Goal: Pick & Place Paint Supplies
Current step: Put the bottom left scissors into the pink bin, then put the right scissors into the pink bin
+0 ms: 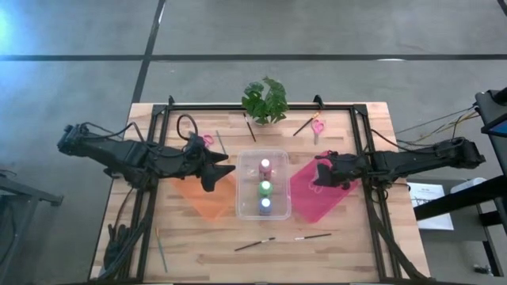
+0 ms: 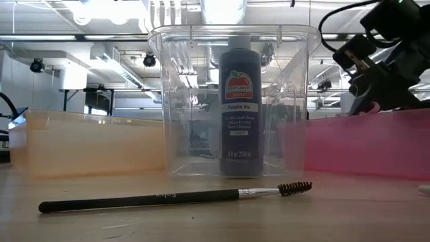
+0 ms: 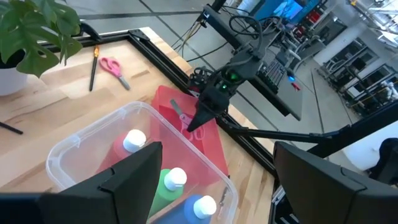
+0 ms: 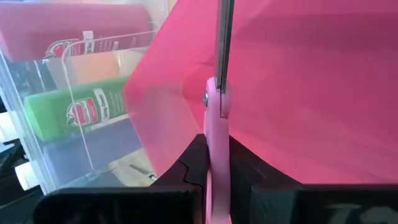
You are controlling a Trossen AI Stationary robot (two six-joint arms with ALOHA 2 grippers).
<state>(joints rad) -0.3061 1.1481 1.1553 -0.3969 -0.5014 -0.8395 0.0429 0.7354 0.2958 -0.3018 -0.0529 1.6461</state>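
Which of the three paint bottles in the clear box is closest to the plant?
The pink bottle. In the clear box the three stand in a row running away from the plant: pink nearest it, green bottle in the middle, blue bottle farthest.

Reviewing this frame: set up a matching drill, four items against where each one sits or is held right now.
Items:
1. green paint bottle
2. plant
3. black brush
4. pink-handled scissors

Places:
A. far table edge
B. bare wood, in front of the bin
C. clamped in the right gripper, over the pink bin
D. inside the clear bin, between two bottles

Pairs: 1-D, 2-A, 3-B, 4-C
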